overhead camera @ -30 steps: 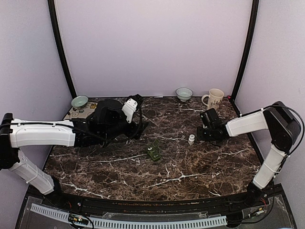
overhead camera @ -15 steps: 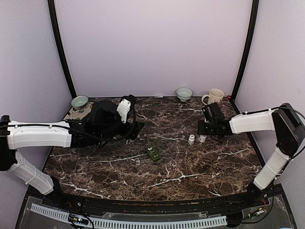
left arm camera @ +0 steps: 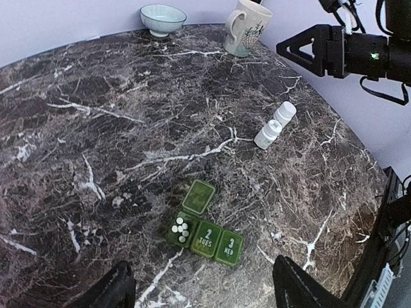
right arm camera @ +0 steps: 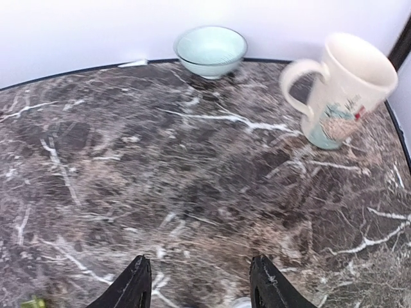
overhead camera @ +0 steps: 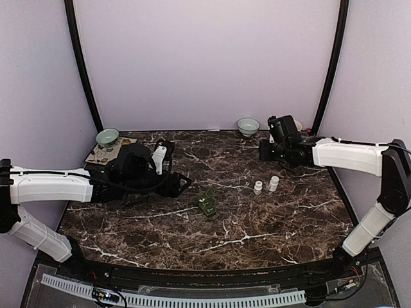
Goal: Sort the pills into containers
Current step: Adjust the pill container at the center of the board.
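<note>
The containers are one dark green pill box [overhead camera: 207, 205] lying mid-table. In the left wrist view the box [left arm camera: 216, 243] has its left compartment open, lid [left arm camera: 199, 196] flipped back, with several white pills [left arm camera: 180, 229] inside; the lids marked with weekday letters are closed. Two small white bottles [overhead camera: 258, 187] [overhead camera: 274, 183] stand upright side by side to its right. My left gripper [overhead camera: 184, 182] [left arm camera: 202, 285] hangs open just left of the box, holding nothing. My right gripper [overhead camera: 264, 151] [right arm camera: 200, 282] is open and empty at the back right, well away from the bottles.
A pale bowl [overhead camera: 248, 126] [right arm camera: 210, 50] and a cream mug [right arm camera: 343, 90] [left arm camera: 245, 27] stand at the back edge near my right gripper. Another bowl [overhead camera: 107, 136] sits on a patterned mat [overhead camera: 101, 152] at the back left. Black posts and lilac walls enclose the table.
My right gripper has pulled back from the bottles toward the mug, uncovering a second bottle beside the first. My left arm has lowered and drawn back a little to the left.
</note>
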Controlling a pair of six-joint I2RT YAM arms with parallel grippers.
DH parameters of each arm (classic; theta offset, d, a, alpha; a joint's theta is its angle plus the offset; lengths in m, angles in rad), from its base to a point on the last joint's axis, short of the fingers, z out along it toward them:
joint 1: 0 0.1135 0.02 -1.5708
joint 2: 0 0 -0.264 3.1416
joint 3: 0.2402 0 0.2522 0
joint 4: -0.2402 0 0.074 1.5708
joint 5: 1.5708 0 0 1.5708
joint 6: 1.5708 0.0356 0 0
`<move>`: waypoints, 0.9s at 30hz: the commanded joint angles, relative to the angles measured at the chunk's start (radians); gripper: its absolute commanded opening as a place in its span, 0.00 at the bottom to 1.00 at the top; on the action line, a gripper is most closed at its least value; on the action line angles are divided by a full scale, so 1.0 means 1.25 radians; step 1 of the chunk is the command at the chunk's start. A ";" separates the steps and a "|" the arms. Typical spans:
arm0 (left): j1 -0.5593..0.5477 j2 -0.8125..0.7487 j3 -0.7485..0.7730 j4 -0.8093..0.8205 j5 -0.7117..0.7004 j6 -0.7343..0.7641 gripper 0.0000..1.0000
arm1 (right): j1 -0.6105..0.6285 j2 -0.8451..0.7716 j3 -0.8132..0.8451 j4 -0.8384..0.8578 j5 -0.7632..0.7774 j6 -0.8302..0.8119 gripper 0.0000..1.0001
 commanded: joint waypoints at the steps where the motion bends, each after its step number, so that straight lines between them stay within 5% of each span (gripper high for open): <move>1: 0.028 -0.010 -0.021 -0.004 0.106 -0.121 0.74 | 0.039 0.015 0.079 -0.048 -0.022 -0.030 0.52; 7: 0.028 0.017 -0.025 0.013 0.202 -0.146 0.62 | 0.076 0.077 0.140 -0.073 -0.095 -0.026 0.44; 16: 0.027 0.058 -0.062 0.103 0.310 -0.242 0.27 | 0.098 0.155 0.179 -0.077 -0.184 -0.008 0.22; 27: 0.027 0.146 -0.047 0.154 0.367 -0.325 0.06 | 0.107 0.214 0.192 -0.053 -0.302 0.005 0.08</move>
